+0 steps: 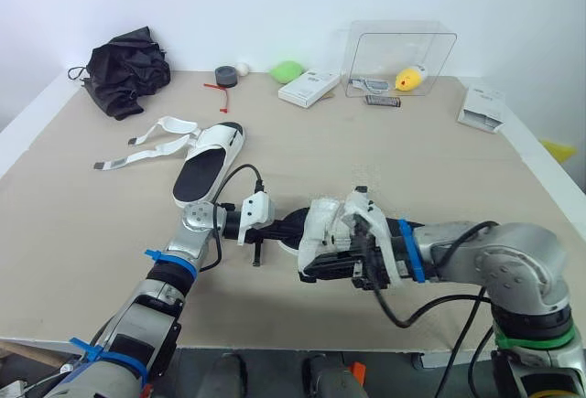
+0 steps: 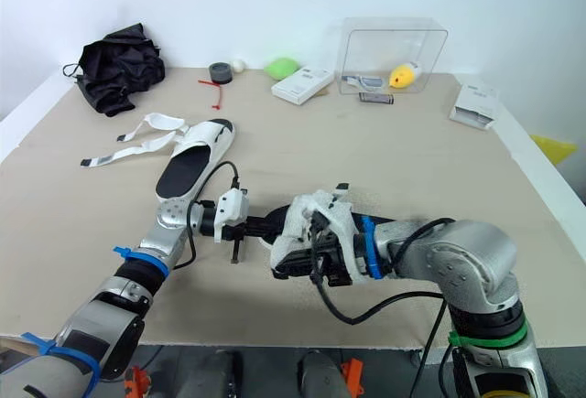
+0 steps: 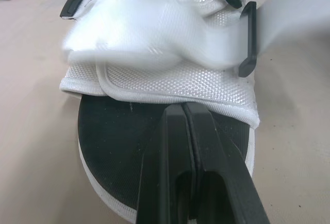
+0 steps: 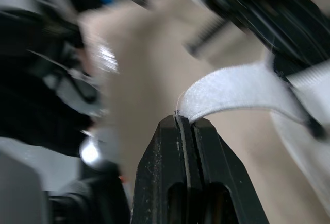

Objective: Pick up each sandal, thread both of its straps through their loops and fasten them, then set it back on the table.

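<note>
Two sandals (image 1: pixel 209 171) (image 1: pixel 331 222), two white boxes (image 1: pixel 309 88) (image 1: pixel 482 107), one black cloth (image 1: pixel 128 73), one tape roll (image 1: pixel 226 76), one clear bin (image 1: pixel 394 43).

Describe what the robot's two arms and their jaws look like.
Both arms are silver-grey with rounded joints and looping black cables. The left arm wears blue bands and a white block near the wrist; the right arm has a blue band and a green ring. The jaws are black.

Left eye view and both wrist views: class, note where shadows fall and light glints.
Left eye view: even light, soft shadows on the table under both arms; reflections on the clear box. Left wrist view: white mesh of the sandal brightly lit. Right wrist view: glints on a shiny part behind the strap in the right end effector.
</note>
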Robot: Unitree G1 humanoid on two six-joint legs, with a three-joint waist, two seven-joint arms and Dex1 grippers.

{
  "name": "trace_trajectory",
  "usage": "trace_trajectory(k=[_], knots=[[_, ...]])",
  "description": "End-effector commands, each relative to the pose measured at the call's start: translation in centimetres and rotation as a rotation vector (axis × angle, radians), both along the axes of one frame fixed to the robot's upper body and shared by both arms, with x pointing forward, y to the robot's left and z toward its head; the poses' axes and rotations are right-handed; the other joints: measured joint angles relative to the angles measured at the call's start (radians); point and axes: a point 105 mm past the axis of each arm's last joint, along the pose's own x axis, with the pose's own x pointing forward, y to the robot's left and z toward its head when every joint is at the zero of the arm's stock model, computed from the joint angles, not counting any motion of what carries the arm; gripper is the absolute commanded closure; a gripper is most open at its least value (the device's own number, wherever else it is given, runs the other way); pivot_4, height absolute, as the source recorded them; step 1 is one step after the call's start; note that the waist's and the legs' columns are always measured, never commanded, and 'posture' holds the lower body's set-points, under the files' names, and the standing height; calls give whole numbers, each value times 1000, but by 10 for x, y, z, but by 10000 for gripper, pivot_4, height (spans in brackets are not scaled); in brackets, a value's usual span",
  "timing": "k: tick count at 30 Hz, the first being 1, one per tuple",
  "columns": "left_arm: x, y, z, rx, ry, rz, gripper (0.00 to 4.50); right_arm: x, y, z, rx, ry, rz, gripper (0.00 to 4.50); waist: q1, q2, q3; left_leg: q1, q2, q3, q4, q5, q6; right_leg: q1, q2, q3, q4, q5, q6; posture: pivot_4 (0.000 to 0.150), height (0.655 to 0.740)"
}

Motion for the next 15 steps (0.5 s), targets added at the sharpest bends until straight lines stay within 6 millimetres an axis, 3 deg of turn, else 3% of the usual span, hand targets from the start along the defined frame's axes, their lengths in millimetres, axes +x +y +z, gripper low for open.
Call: trace_trajectory(k=[1,4,6,8,15], knots=[[-8,5,-30,105,90,-9,45000,-14,12,41,187,-78,162,44581,0,0,0,0,0,0,0,0,0,0,0,0,0,0,0,1500,7400],[-9,5,-30,104,92,-7,45000,23,19,56,254,-138,9,44581,0,0,0,0,0,0,0,0,0,-1,0,0,0,0,-1,1500,7400],[-9,5,-31,102,92,-5,45000,59,13,64,296,-148,-168,44581,-4,0,0,-1,0,0,-1,0,0,-1,0,0,0,0,-1,1500,7400],[-9,5,-31,100,93,-2,45000,80,3,68,323,-140,-291,44581,-1,0,1,0,0,0,0,0,0,-1,0,0,1,1,-1,1500,7400],[-10,7,-33,100,96,4,45000,82,-14,59,261,-165,-378,44581,-3,0,1,-1,0,2,0,1,0,-2,0,1,1,2,0,1500,7400]])
